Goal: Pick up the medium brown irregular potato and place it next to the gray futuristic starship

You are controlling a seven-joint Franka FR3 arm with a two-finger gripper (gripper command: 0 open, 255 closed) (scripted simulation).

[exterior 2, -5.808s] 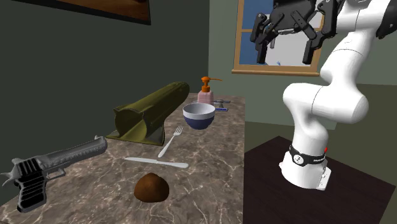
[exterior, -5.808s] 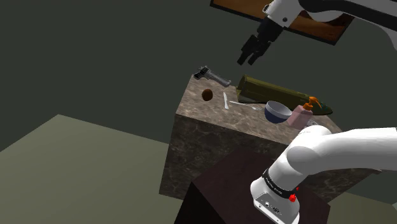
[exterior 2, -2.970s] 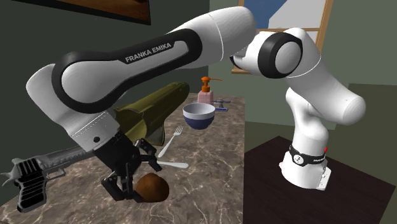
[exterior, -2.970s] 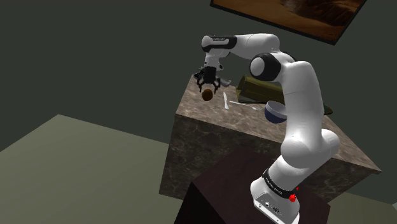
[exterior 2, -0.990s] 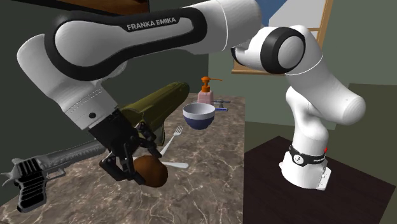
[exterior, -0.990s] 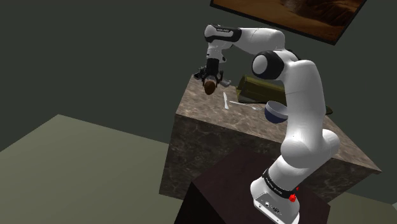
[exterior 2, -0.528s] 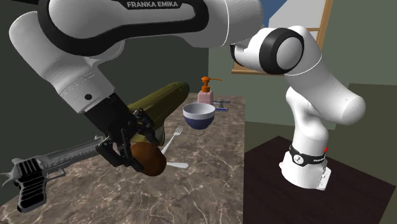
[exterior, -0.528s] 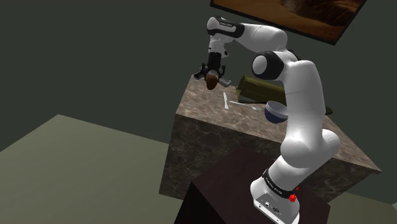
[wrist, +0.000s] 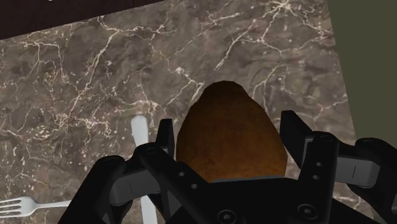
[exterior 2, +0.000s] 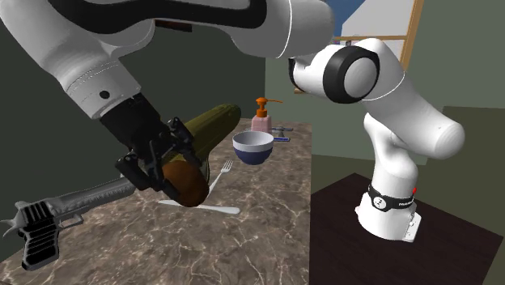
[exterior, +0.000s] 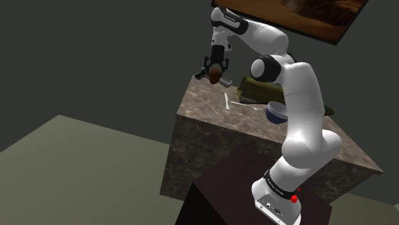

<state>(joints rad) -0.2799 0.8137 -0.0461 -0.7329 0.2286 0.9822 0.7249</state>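
Brown rounded potato [wrist: 229, 135] clamped between the black fingers [wrist: 294, 132], held clear of the veined marble counter [exterior 2: 267, 235] for carriage to the gray starship [exterior 2: 206, 129].

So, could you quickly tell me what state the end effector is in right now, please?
End effector: closed on the brown potato, holding it in the air above the counter.

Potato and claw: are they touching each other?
Touching. In the wrist view the claw clasps the potato on both sides, with no gap.
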